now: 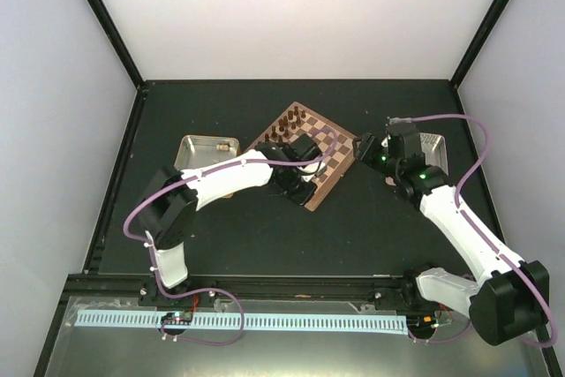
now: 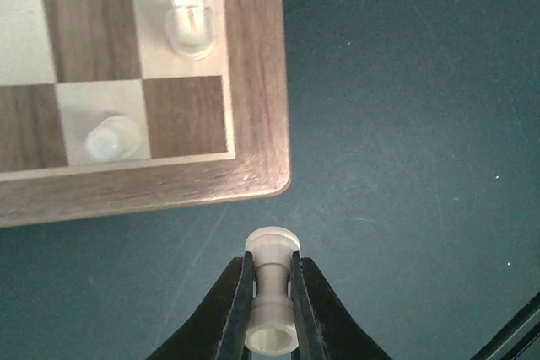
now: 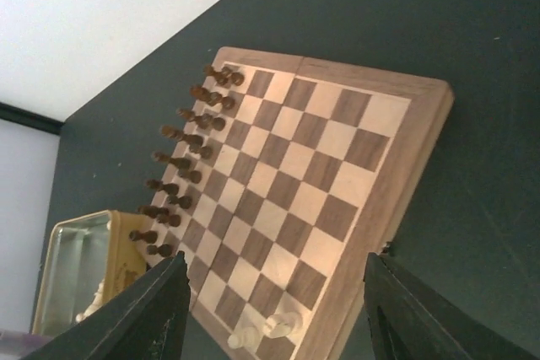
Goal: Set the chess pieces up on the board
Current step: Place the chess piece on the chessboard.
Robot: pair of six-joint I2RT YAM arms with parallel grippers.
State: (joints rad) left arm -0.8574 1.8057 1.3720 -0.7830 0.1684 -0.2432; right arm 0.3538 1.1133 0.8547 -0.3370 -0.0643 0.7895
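Observation:
The board lies angled mid-table. Dark chess pieces stand in two rows along its far edge. Two cream pieces stand at its near corner, also seen as one cream piece and another. My left gripper is shut on a cream chess piece, held lying along the fingers above the dark table just off the board's corner. From above, the left gripper covers the board's near edge. My right gripper hangs open and empty above the board's right side.
A silver metal tray sits left of the board; in the right wrist view this tray holds at least one cream piece. Another tray lies behind the right arm. Black frame posts edge the table.

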